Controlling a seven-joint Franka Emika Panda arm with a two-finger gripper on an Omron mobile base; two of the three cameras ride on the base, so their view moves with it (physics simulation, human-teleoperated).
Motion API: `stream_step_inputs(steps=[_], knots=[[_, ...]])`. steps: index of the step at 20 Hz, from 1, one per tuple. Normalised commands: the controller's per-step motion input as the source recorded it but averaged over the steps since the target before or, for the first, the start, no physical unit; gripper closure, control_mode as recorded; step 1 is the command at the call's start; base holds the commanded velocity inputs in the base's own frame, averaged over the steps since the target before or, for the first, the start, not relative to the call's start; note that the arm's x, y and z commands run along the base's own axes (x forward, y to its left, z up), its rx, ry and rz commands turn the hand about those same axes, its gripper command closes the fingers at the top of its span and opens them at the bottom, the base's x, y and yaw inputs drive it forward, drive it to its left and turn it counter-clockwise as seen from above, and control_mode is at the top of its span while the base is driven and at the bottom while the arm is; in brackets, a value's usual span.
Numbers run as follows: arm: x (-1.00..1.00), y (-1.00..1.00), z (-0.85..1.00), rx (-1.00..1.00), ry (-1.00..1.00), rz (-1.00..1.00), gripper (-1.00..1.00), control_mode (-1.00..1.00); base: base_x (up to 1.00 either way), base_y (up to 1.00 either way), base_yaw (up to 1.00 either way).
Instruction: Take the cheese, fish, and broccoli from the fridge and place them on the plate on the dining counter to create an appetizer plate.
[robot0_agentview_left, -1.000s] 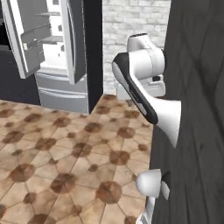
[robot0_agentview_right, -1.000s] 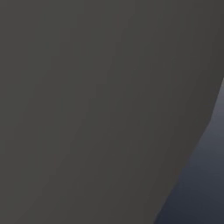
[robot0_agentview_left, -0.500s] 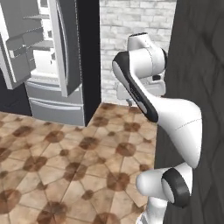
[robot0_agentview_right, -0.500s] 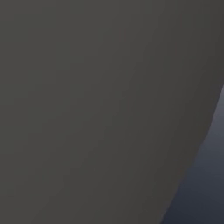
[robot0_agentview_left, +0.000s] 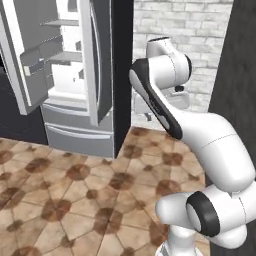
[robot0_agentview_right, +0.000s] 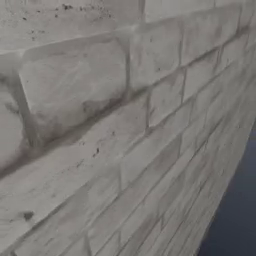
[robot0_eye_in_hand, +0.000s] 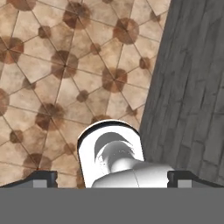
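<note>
1. As you look down the hand view, the end effector (robot0_eye_in_hand: 113, 177) comes first: its two dark fingertips (robot0_eye_in_hand: 41, 177) stand far apart at the lower corners, jaws spread wide, with nothing between them and nothing held.
2. Floor (robot0_eye_in_hand: 57, 74): you have beige tiles with brown star-shaped insets directly beneath the hand. In the left base view the same tiling runs from the robot's base to the foot of the fridge.
3. Dark panel (robot0_eye_in_hand: 192, 96): grey, with vertical grain, on the right of the hand view, meeting the floor along a slanted edge. In the left base view a dark surface rises just beside the arm on the right edge.
4. Arm (robot0_agentview_left: 210, 145): white with dark joints, it rises from the lower right of the left base view and bends up and back towards the brick wall.
5. Fridge (robot0_agentview_left: 75, 132): your task item, white-grey, in the upper left of the left base view, well apart from the arm across the floor. Its two doors are swung open, one on the left and one on the right, and the left one carries door bins. Pale inner shelves (robot0_agentview_left: 65, 55) show above a closed lower drawer. You cannot tell what lies on the shelves.
6. Black upright panel (robot0_agentview_left: 122, 75): touching the fridge's right side.
7. Brick wall (robot0_agentview_left: 200, 30): pale, farthest back, behind the arm. The right base view gives you pale brickwork (robot0_agentview_right: 100, 100) at close range.
</note>
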Motion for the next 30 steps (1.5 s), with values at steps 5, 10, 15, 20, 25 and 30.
stream_step_inputs(steps=[5,10,15,20,25,30], knots=[[0.0,0.0,0.0,0.0,0.0,0.0,-1.0,1.0,1.0,1.0,-0.15],[0.0,0.0,0.0,0.0,0.0,0.0,-1.0,1.0,1.0,1.0,-0.25],[0.0,0.0,0.0,0.0,0.0,0.0,-1.0,1.0,0.98,1.0,-0.33],[0.0,0.0,0.0,0.0,0.0,0.0,-1.0,1.0,0.84,0.97,-0.38],[0.0,0.0,0.0,0.0,0.0,0.0,-1.0,1.0,0.65,0.98,-0.38],[0.0,0.0,0.0,0.0,0.0,0.0,-1.0,1.0,0.57,0.81,-0.35]])
